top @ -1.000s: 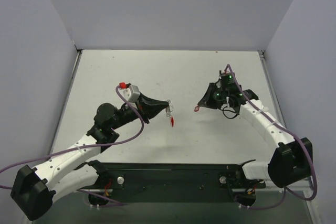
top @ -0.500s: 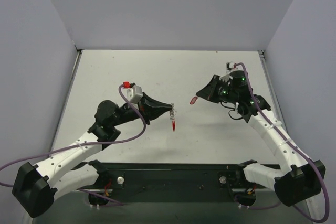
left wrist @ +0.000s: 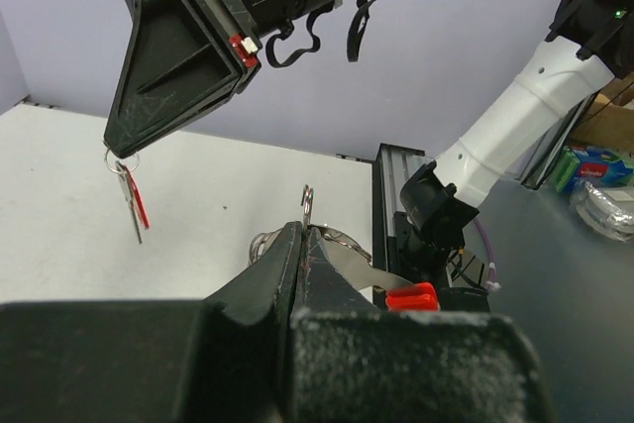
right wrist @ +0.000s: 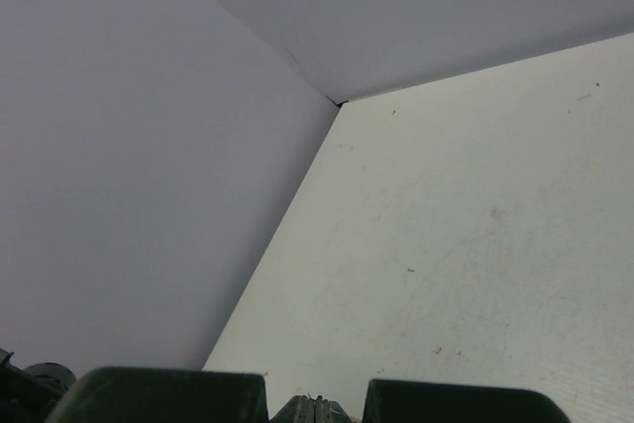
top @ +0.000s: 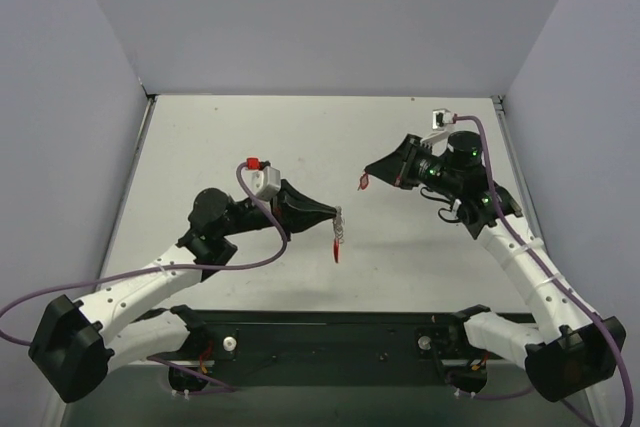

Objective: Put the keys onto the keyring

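The desk (right wrist: 515, 245) is showing as a matt white board, smooth but carrying small dark specks and faint scuffs. The walls (top: 330, 17) are looking like flat, matt, pale lilac-grey panels. The left fingers (left wrist: 267, 289) are reading as black plastic, matt and grainy, with whitish wear along their edges. The right fingers (left wrist: 168, 96) are looking like the same dull black plastic, moulded with ribs. The key (left wrist: 137, 203) is glinting as thin silver metal beside a glossy red plastic tag. The keyring (left wrist: 308, 207) is shining as bright, wire-like metal. The arm shells (left wrist: 535, 96) are gleaming as smooth white plastic. The rail (left wrist: 391, 195) is looking like grey, satin-finished metal.
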Robot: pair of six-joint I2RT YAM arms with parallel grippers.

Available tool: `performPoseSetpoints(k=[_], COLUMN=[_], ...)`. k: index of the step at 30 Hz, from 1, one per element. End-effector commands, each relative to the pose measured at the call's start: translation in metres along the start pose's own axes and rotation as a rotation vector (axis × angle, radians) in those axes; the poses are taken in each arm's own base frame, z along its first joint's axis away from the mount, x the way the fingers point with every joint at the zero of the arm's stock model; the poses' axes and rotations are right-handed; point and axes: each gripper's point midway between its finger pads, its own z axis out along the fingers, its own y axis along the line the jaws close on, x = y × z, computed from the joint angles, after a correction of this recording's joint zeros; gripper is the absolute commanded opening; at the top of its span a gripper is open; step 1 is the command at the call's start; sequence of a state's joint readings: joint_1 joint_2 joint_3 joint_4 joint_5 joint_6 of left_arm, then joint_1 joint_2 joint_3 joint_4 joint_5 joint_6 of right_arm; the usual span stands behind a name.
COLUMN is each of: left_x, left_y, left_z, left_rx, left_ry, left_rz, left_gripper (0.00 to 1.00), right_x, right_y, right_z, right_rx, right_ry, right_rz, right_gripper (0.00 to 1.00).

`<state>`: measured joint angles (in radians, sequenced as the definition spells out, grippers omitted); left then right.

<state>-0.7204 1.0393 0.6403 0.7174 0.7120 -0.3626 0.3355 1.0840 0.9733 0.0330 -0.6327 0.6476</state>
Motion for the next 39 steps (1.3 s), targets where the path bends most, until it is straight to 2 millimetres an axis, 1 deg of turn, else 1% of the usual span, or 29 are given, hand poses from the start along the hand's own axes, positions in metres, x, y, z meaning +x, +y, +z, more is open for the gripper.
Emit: performPoseSetpoints(k=[1, 6, 11, 14, 19, 21, 23, 24, 28, 33, 34, 36, 38, 39], left_x=[-0.035, -0.031, -0.03, -0.029, -0.021, -0.02, -0.021, -0.017, -0.013, -0.01, -0.009, -0.01, -0.011, -0.011], left_y=[-0.009, -0.004, 0.0, 0.001, 0.009, 0.011, 0.011, 0.013, 0.016, 0.016, 0.017, 0.016, 0.015, 0.013], left_z=[0.01, 0.016, 0.019, 0.02, 0.022, 0.024, 0.027, 0.027, 0.031, 0.028, 0.027, 0.024, 0.022, 0.02], left_rx=[0.043, 0.033, 0.026, 0.018, -0.009, -0.018, -0.02, -0.03, -0.035, -0.043, -0.049, -0.054, -0.055, -0.056], left_ry=[-0.083, -0.076, -0.081, -0.079, -0.052, -0.042, -0.039, -0.025, -0.012, 0.001, 0.007, 0.019, 0.023, 0.031], left_rz=[0.068, 0.05, 0.038, 0.04, 0.028, 0.023, 0.028, 0.019, 0.021, 0.037, 0.042, 0.064, 0.088, 0.091], left_gripper=[0.0, 0.0, 0.0, 0.0, 0.0, 0.0, 0.0, 0.0, 0.0, 0.0, 0.0, 0.0, 0.0, 0.0], right_x=[-0.018, -0.017, -0.01, -0.006, -0.002, -0.003, 0.002, 0.002, 0.004, 0.007, 0.009, 0.015, 0.021, 0.021], right_y=[0.034, 0.043, 0.042, 0.045, 0.051, 0.052, 0.049, 0.049, 0.056, 0.068, 0.066, 0.073, 0.071, 0.071], right_z=[-0.011, -0.013, -0.011, -0.01, -0.012, -0.012, -0.014, -0.014, -0.017, -0.023, -0.025, -0.029, -0.032, -0.034], right_rx=[-0.103, -0.114, -0.085, -0.097, -0.107, -0.102, -0.082, -0.075, -0.097, -0.152, -0.152, -0.199, -0.208, -0.217], right_ry=[-0.06, -0.049, -0.031, -0.019, -0.002, -0.009, 0.011, 0.007, 0.018, 0.049, 0.064, 0.104, 0.139, 0.144], right_rz=[-0.064, -0.076, -0.078, -0.077, -0.081, -0.089, -0.08, -0.084, -0.098, -0.17, -0.207, -0.247, -0.28, -0.288], right_gripper=[0.0, 0.0, 0.0, 0.0, 0.0, 0.0, 0.0, 0.0, 0.0, 0.0, 0.0, 0.0, 0.0, 0.0])
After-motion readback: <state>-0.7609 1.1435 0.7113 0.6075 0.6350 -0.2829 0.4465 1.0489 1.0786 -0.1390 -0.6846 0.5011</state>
